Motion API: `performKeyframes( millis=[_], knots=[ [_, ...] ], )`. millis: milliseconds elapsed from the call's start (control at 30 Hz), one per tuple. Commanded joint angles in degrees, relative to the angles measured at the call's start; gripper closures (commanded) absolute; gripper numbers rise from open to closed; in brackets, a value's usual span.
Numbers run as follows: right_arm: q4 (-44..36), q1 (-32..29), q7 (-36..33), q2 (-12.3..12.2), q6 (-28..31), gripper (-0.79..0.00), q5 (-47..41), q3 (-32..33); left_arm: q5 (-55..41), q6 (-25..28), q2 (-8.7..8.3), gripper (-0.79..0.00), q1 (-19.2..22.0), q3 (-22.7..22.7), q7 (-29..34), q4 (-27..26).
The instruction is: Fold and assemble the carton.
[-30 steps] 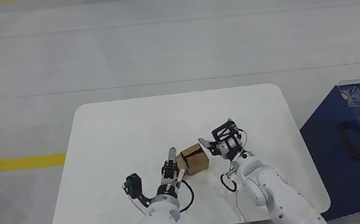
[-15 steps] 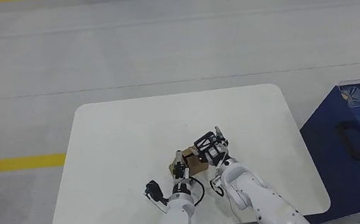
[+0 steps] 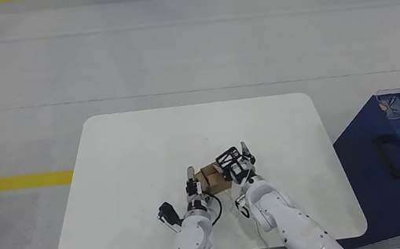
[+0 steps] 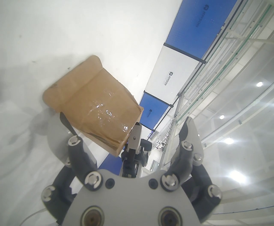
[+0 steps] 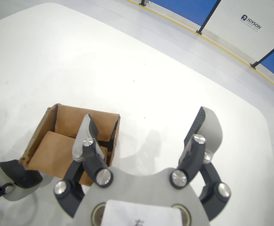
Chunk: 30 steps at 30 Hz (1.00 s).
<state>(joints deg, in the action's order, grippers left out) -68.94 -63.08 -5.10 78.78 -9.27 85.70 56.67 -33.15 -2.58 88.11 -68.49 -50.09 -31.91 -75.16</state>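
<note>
Carton: one, flanked by left gripper and right gripper.

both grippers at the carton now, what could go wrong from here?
1. The left gripper and the right gripper are both open, so nothing clamps the carton. A push may slide it across the table.
2. One right finger sits above the open carton. Lowering could snag a wall or tip it.
3. In the top view the grippers stand close on either side of the carton and might collide.
</note>
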Motion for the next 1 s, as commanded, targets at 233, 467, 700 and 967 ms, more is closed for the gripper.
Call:
performKeyframes(
  millis=[233,467,700,967],
  knots=[
    [1.01,0.08,-0.91,0.37,1.0,-0.785,0.99,0.05,5.51,4.93,0.68,-0.785,-0.89,-0.85,-2.77,0.82],
    [1.3,0.0,-1.25,0.65,1.7,-0.785,1.43,0.17,11.67,11.07,1.02,-0.785,-1.95,-2.07,-5.55,0.55],
    [0.95,-0.27,-1.24,0.82,2.08,-0.785,1.53,0.76,12.58,12.09,1.63,-0.785,-2.12,-2.72,-3.83,0.55],
    [-2.74,-1.73,-3.73,0.57,4.85,-0.785,0.77,2.42,9.9,3.68,0.99,-0.785,-5.66,-4.7,7.62,-7.44]
  ],
)
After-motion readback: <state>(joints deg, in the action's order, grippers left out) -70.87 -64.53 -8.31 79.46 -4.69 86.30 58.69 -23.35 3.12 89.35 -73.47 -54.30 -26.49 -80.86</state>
